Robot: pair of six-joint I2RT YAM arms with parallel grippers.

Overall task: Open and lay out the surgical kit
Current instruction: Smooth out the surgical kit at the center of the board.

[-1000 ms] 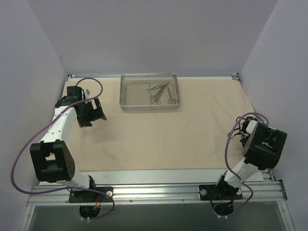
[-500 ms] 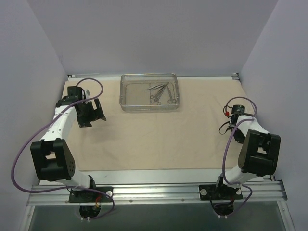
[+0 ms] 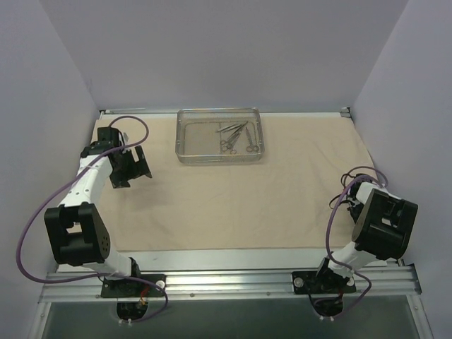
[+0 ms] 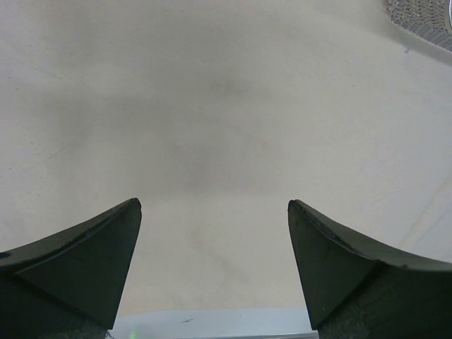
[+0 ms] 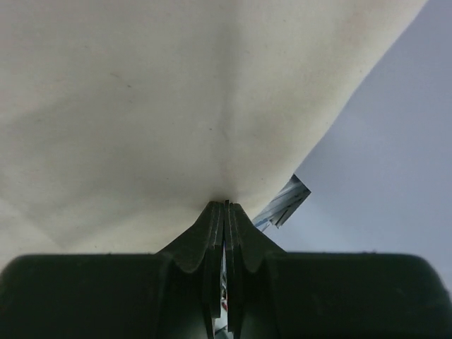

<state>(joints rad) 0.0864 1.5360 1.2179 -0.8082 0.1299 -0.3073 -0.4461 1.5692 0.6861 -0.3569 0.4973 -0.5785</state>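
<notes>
Cloth wrap (image 3: pixel 233 205) lies spread flat, the clear tray (image 3: pixel 185 152) with its instruments (image 3: pixel 234 136) at the far middle. The right gripper (image 5: pixel 226 208) is clamped on the cloth's right edge; best to draw it outward low and gently, lest the tray slide. The left gripper (image 4: pixel 214 205) hovers wide apart, empty.

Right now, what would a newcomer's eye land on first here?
The beige cloth spread flat over nearly the whole table, with the clear tray at its far edge holding a cluster of metal instruments in its right half. Next, the right gripper, shut and pinching the cloth's right edge into a pucker, while the left gripper hangs wide open over bare cloth on the left.
</notes>
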